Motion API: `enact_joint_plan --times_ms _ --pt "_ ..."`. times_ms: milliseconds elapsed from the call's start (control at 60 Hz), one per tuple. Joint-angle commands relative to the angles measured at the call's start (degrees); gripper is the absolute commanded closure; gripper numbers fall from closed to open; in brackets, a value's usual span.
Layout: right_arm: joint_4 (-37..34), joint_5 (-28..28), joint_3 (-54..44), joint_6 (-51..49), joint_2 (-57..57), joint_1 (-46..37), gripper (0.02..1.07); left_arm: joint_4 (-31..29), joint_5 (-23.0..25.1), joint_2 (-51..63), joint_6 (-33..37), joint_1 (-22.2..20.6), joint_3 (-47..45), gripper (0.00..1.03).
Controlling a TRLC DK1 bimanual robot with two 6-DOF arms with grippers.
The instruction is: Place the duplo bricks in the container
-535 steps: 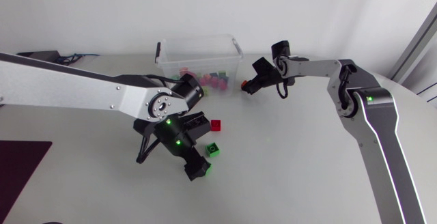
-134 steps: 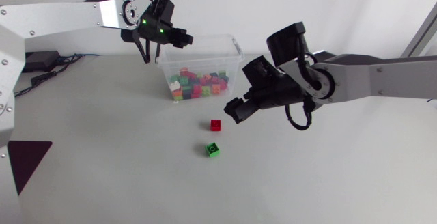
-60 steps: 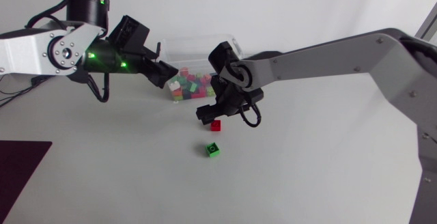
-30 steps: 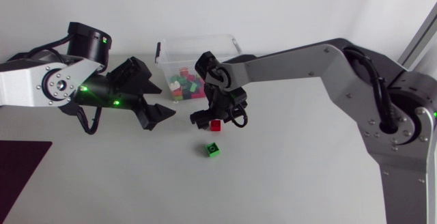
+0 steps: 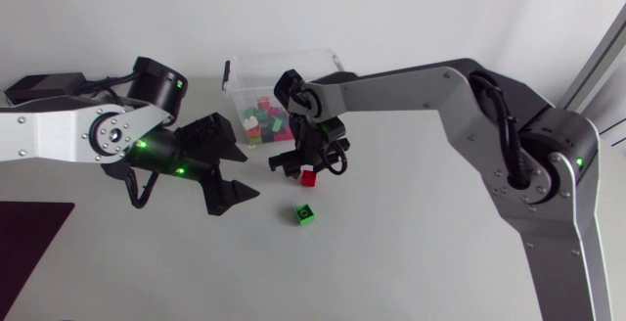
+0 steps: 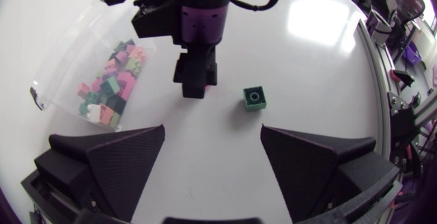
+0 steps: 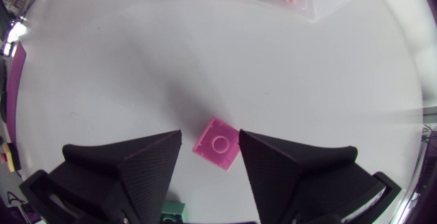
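Nearest you, a green brick (image 5: 306, 214) lies loose on the table (image 5: 411, 248). Your left gripper (image 6: 212, 130) hangs just short of it, wide open and empty. Your right gripper (image 5: 295, 166) straddles a red brick (image 5: 309, 177), jaws parted, not yet gripping. Beyond, the container (image 5: 284, 65) holds many bricks, so two are left to place.

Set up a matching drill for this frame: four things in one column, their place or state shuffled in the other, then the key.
Things
1. red brick
2. green brick
3. container
4. left gripper

Places or states
A. open, holding nothing
B. holds many coloured bricks
C. between the open fingers of the right gripper
D. lying free on the table, no gripper around it

Pairs: 1-C, 2-D, 3-B, 4-A
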Motion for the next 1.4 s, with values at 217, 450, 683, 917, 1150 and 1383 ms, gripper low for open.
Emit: enact_joint_plan --times_ms 217,450,683,917,1150,1383 --pt "-2.9 0.2 1.4 1.9 3.3 -0.3 0.53 -4.8 1.1 7.4 2.8 -2.7 3.4 0.06" --pt "-2.9 0.1 0.7 1.9 2.5 -0.9 0.51 -5.0 1.1 7.5 2.8 -3.3 4.0 0.06" --pt "-3.8 0.9 -1.3 1.3 0.4 -1.6 0.20 -5.1 1.1 7.4 2.9 -3.0 3.3 0.06" --pt "-4.0 1.2 -4.3 0.5 -2.7 -2.1 0.14 -5.0 1.1 7.2 3.3 -2.9 2.7 0.06" --pt "-5.8 1.5 -0.9 -0.3 -1.1 -2.0 0.14 -5.0 1.1 6.0 3.4 -2.9 2.1 0.06" --pt "-8.4 1.8 2.7 -1.9 1.5 -0.9 0.23 -5.2 1.1 5.3 3.5 -2.7 1.4 0.06"
